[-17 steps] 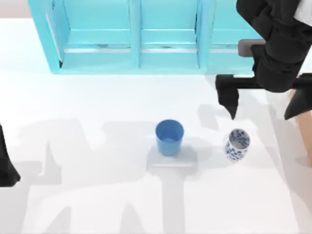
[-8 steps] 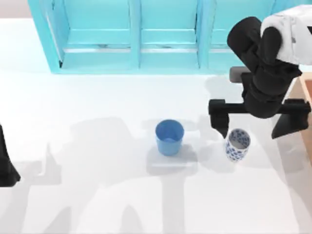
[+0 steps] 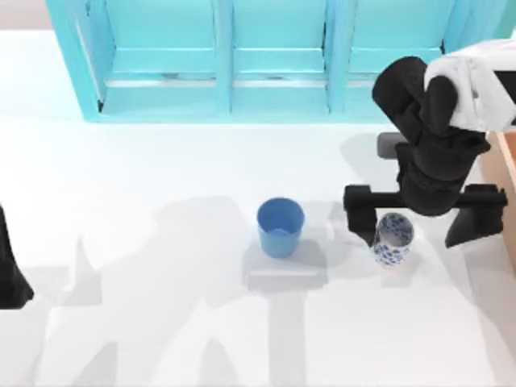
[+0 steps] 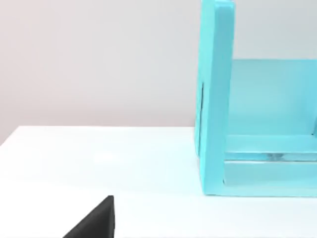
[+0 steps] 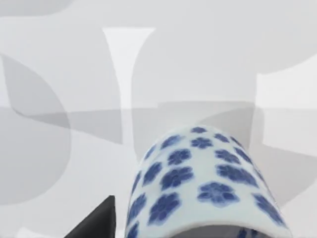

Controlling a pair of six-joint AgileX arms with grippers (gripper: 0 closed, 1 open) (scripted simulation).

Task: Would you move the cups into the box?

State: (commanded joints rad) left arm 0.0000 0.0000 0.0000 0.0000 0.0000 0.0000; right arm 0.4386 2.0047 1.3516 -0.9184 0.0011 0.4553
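The white cup with a blue flower pattern (image 3: 393, 239) stands upright on the table at the right. My right gripper (image 3: 417, 219) is open wide just above it, and the cup sits between the fingers, close to the left finger (image 3: 360, 216). In the right wrist view the patterned cup (image 5: 200, 186) is very near, beside one dark fingertip (image 5: 99, 220). The plain blue cup (image 3: 280, 227) stands upright at the table's middle, apart from both arms. A tan strip of the box (image 3: 508, 181) shows at the right edge. My left gripper (image 3: 10, 274) is parked open at the left edge.
The big turquoise shelf unit (image 3: 234, 60) runs along the back of the table, and its end panel (image 4: 215, 99) rises in the left wrist view. White tabletop lies open between the left arm and the blue cup and along the front.
My right arm has come down and towards the front, so its open fingers now flank the patterned cup. Both cups and the left arm have stayed put.
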